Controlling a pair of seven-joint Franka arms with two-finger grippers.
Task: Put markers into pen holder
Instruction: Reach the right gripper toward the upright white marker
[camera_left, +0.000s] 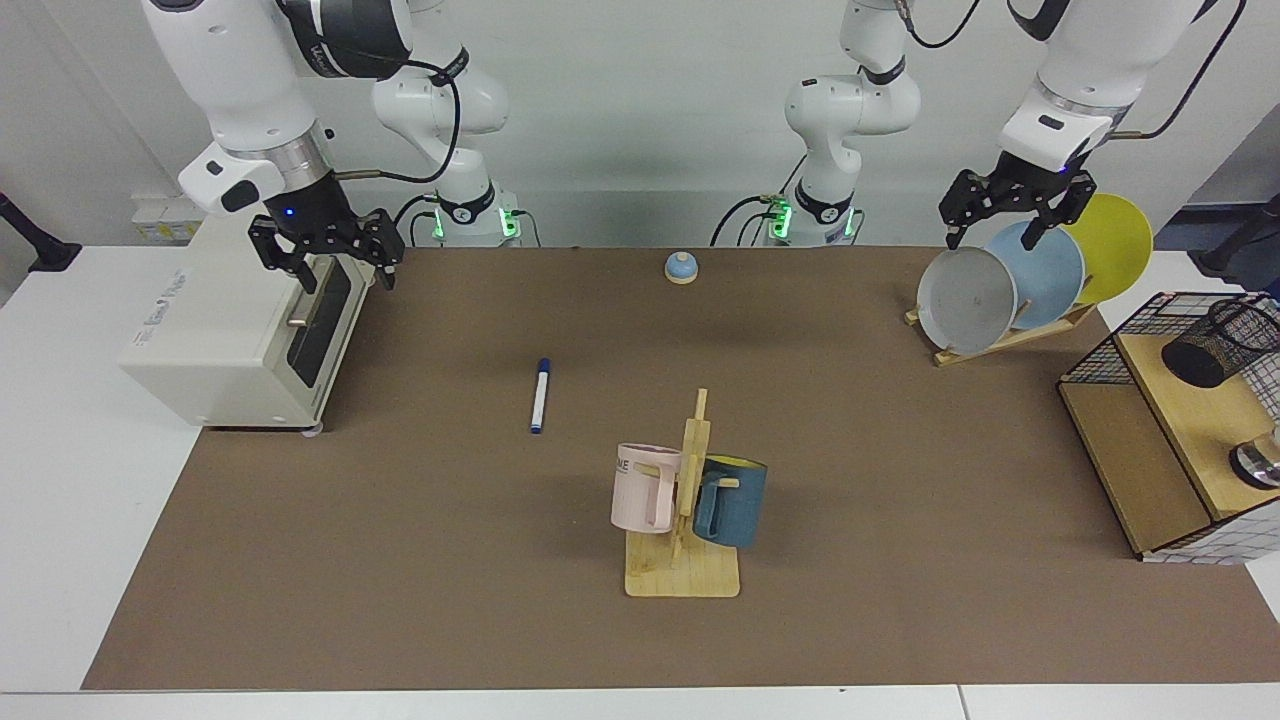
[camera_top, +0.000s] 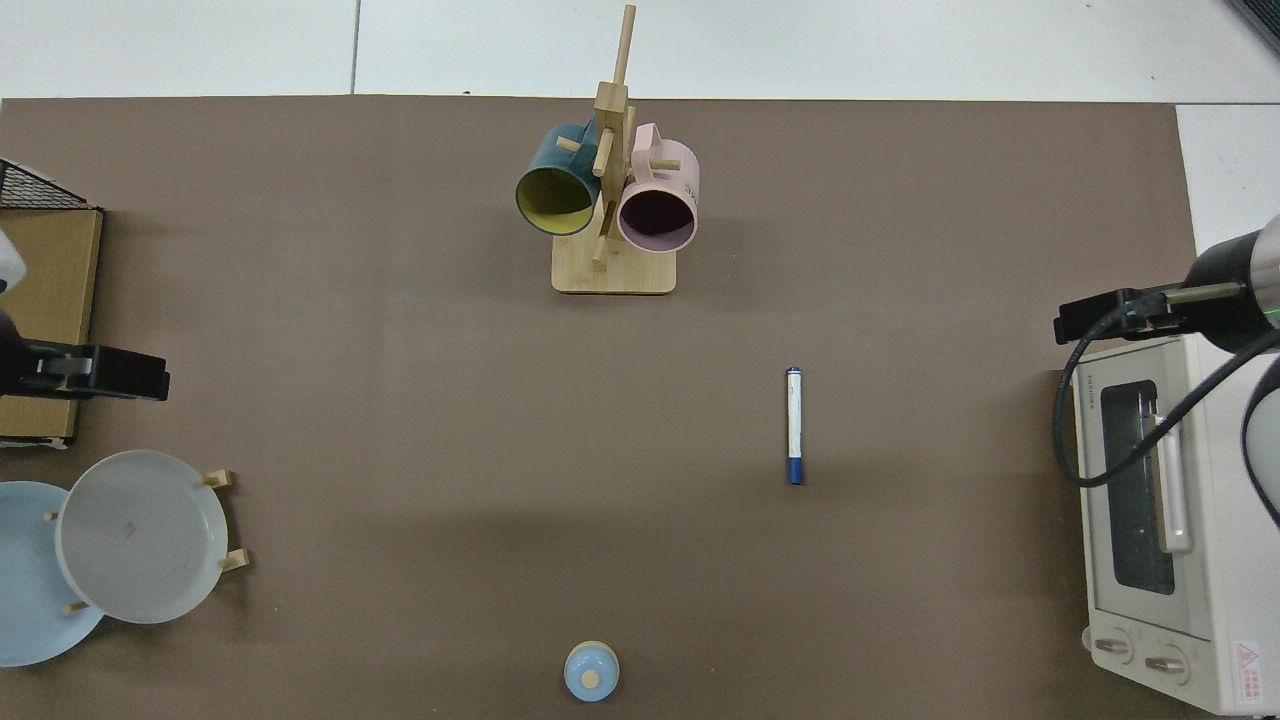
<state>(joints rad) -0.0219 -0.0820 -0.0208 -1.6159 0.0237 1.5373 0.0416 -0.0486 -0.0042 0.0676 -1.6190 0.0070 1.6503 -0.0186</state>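
Marker (camera_left: 540, 396) flat on mat, both grippers well clear

pink mug (camera_left: 645, 487) — letters "ME", toaster oven (camera_left: 240, 330) — print illegible

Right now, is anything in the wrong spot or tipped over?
The marker lies flat on the brown mat, far from the pen holder, which leans tilted inside the wire basket. Nothing looks spilled or broken.

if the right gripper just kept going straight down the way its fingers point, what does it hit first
Most likely the brown mat. The right gripper hangs open, fingers pointing down, over the mat just in front of the oven's door. Depth is unclear, so it might slip past the front onto the brown mat instead.
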